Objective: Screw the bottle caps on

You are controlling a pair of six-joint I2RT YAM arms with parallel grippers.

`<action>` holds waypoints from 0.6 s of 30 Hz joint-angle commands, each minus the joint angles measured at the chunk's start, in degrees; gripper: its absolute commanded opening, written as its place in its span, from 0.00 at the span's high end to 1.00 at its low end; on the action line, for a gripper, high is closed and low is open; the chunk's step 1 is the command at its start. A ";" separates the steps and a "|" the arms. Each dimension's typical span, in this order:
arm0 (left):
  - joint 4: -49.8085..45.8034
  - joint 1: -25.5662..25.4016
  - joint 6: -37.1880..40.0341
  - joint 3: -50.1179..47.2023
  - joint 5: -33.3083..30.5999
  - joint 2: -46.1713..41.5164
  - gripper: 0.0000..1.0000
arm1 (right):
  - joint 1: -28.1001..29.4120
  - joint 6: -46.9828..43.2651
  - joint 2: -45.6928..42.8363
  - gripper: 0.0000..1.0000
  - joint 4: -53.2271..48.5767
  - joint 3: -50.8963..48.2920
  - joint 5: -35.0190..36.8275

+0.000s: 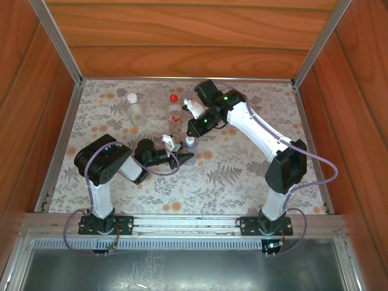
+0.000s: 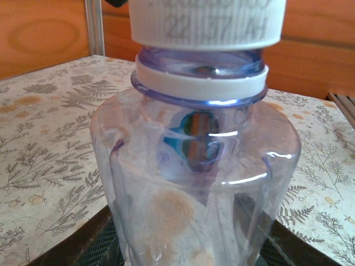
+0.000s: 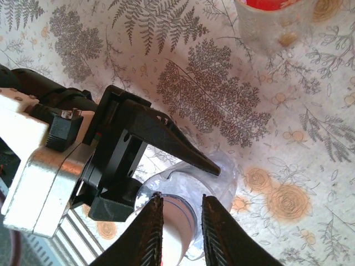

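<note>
The step in hand is winding the white cap (image 2: 205, 22) onto the bluish-tinted bottle (image 2: 194, 183). This bottle stands just below the middle of the top view, between the two arms. The left gripper (image 1: 182, 159) reaches in from the left of that frame and is clamped on the bottle's body, acting as the vice. The right gripper (image 3: 182, 200) comes down from above. In its wrist view, at bottom centre, its two fingers (image 3: 148, 235) hover parted over the cap and are not gripping it yet.

In the left wrist view a band of bare neck shows between the cap and the white collar ring (image 2: 199, 86). I judge the cap to be seated but not wound down.

- **Alignment:** hold the cap level and centre the wrist's roll over the neck.
- **Pressure:** press down only lightly while turning, so the threads catch rather than cross.
- **Left grip:** the thin clear wall will probably flex, so grip firmly enough to resist the twist without crushing.
- **Stopping point:** stop once the gap at the neck closes.

The red-capped bottle (image 1: 174, 111) stands near the right wrist, above centre, so the turning should not sweep into it.
</note>
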 commanded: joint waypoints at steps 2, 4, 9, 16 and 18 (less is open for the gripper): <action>-7.03 0.36 -1.23 -0.53 1.28 0.81 0.48 | -0.42 1.09 -1.57 0.78 -1.73 -1.95 -2.37; -7.08 0.63 -1.73 -0.29 1.26 0.98 0.48 | -0.45 1.36 -1.96 0.78 -1.64 -2.57 -2.56; -7.31 1.09 -2.65 0.13 1.18 1.31 0.48 | -0.55 2.29 -3.35 0.79 -1.29 -4.22 -3.37; -7.34 1.65 -3.53 0.85 1.95 1.95 0.48 | -0.54 3.71 -5.72 0.82 -0.80 -6.90 -3.71; -7.34 1.74 -3.63 1.02 1.97 2.04 0.48 | -0.54 4.20 -6.24 0.83 -0.59 -7.69 -4.52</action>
